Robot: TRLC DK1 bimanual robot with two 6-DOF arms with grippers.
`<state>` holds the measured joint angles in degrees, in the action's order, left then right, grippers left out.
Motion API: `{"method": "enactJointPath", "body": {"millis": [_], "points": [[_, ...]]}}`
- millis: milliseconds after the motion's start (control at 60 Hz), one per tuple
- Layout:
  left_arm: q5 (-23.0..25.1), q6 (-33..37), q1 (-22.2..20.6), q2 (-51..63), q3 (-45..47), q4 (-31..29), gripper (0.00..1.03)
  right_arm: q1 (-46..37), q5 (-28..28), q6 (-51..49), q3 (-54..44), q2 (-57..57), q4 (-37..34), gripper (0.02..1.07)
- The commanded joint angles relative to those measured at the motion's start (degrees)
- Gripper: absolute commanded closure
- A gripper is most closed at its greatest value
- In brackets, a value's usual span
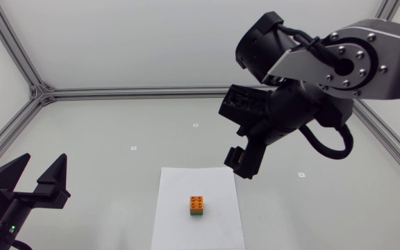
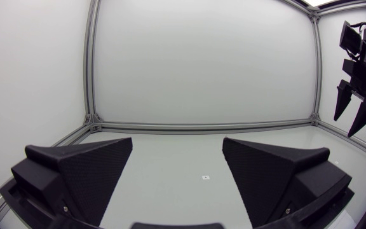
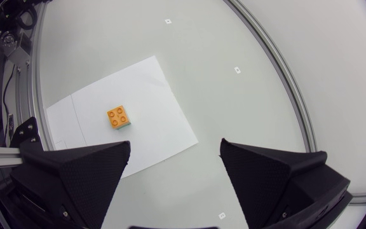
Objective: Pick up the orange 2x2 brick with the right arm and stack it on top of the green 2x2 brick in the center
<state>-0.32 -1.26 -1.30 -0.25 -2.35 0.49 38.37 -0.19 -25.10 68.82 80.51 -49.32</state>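
The orange 2x2 brick [image 1: 197, 202] sits on top of the green 2x2 brick [image 1: 197, 213], stacked on a white paper sheet [image 1: 217, 187] near the table's front centre. From above, the right wrist view shows the orange brick [image 3: 119, 117] with a thin green edge under it. My right gripper [image 1: 240, 161] hangs open above the sheet's far right corner, well clear of the stack, nothing between its fingers. It also shows in the left wrist view as the right gripper [image 2: 354, 114], raised high. My left gripper [image 1: 42, 173] stands open and empty at the table's front left.
Aluminium frame rails [image 1: 130, 91] run along the table's back and sides. Small white markers [image 1: 133, 148] dot the table top. White walls enclose the space.
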Motion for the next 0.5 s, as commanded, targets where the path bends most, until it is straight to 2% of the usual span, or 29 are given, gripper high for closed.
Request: {"method": "enactJointPath", "body": {"millis": [0,483], "points": [[0.23,0.73,0.16,-0.45,2.35,-0.76,0.04,-3.13,-0.08,1.9,-3.25,-3.17,1.16,0.07],[0.23,0.73,0.16,-0.45,2.35,-0.76,0.04,-24.66,-0.25,2.43,-17.31,-20.74,9.68,0.07]]}}
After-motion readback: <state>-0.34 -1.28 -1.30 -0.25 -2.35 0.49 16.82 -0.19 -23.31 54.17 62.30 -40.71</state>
